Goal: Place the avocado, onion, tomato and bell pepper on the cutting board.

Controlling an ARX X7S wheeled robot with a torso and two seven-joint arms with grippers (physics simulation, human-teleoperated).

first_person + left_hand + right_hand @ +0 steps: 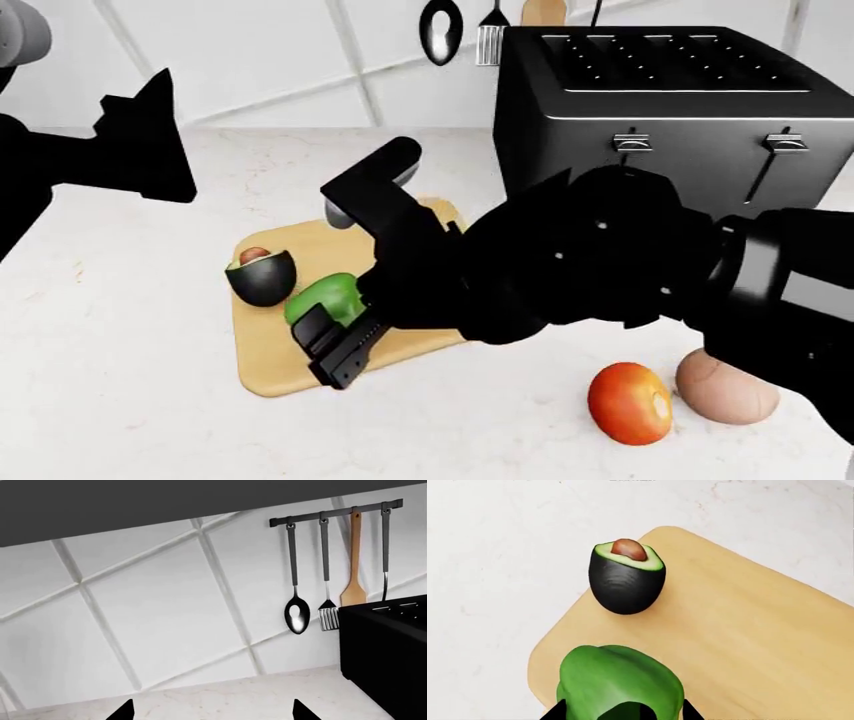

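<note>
The cutting board (414,345) lies on the counter before the toaster. On its left part stands the avocado (260,275), cut face and pit up. Beside it is the green bell pepper (320,297), low over or on the board. My right gripper (340,345) is shut on it. In the right wrist view the bell pepper (620,680) fills the gap between the right gripper's (622,712) fingers, with the avocado (626,580) and cutting board (747,640) beyond. The tomato (629,402) and onion (725,388) rest on the counter at front right. My left gripper (140,140) hangs open and empty at far left.
A black toaster (667,100) stands behind the board at back right; the toaster (387,645) also shows in the left wrist view. A rail of hanging utensils (327,570) is on the tiled wall. My right arm (601,260) hides the board's right side.
</note>
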